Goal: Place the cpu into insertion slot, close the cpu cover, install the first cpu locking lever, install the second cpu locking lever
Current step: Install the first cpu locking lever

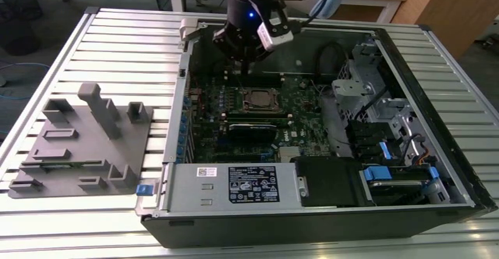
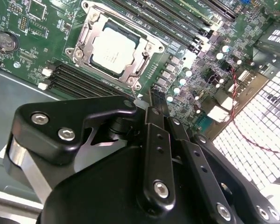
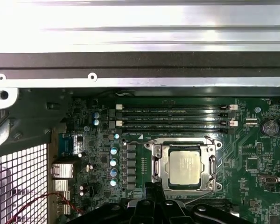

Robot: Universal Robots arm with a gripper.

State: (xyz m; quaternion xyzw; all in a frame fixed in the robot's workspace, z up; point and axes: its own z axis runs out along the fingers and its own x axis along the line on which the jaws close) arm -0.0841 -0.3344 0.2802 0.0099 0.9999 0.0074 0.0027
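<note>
Nearest the lens in the second wrist view: my own gripper (image 2: 157, 98), black linkages and bolt heads. The fingers (image 2: 154, 114) are drawn together at the tips, nothing grasped between them.

Just past the tips lies the green motherboard (image 2: 28, 18). The cpu (image 2: 113, 48) sits flat in the insertion slot (image 2: 78, 52), silvery top facing up. The cpu cover (image 2: 130, 70) lies down over it, its frame around the chip's edges and the chip showing through the window. Locking levers: thin wires run along the socket's sides, but I cannot tell whether they are latched.

The memory slots (image 3: 177, 116) run parallel just beside the socket in the first wrist view. A coin cell (image 2: 5, 41) sits well apart from it on the board.

Exterior view: I hang over the open computer case (image 1: 436, 200), tips above the board just beyond the socket. The case lies on a slatted metal worktop (image 1: 117, 37). A grey fixture block (image 1: 78, 148) rests at the exterior view's left.
</note>
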